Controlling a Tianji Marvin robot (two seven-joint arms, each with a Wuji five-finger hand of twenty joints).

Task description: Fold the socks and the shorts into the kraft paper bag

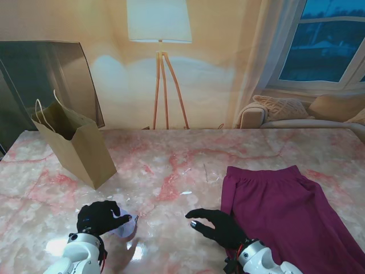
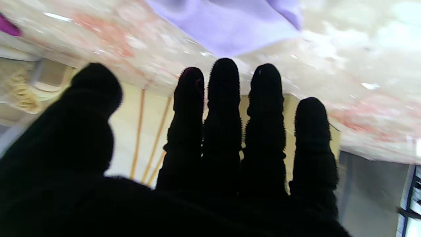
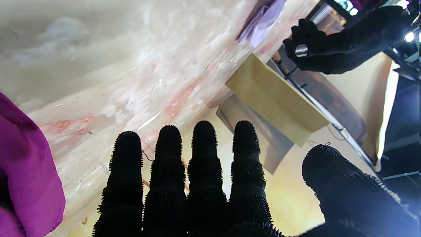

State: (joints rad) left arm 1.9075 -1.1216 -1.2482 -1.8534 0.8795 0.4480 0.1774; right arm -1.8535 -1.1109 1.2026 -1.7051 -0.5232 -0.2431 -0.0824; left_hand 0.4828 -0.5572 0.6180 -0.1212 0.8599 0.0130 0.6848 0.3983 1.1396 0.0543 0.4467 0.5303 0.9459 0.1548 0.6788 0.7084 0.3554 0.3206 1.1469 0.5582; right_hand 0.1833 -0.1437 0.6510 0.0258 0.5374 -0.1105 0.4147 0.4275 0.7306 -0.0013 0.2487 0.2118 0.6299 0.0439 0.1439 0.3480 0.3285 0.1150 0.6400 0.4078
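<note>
A pale lavender sock [image 1: 126,224] lies near me on the left, partly under my left hand [image 1: 100,216]. The left wrist view shows the sock [image 2: 230,26] on the marble beyond straight, spread fingers [image 2: 223,118] that hold nothing. Magenta shorts [image 1: 285,211] lie spread flat on the right. My right hand [image 1: 219,226] hovers flat at their left edge, fingers [image 3: 204,171] extended and empty; the shorts [image 3: 26,171] show beside it. The kraft paper bag [image 1: 77,142] stands open at the far left, also visible as the bag [image 3: 276,98] in the right wrist view.
The pink-veined marble table [image 1: 171,165] spans the view. A dark panel [image 1: 45,74] stands behind the bag. A floor lamp [image 1: 162,74] and a sofa [image 1: 296,111] are beyond the far table edge.
</note>
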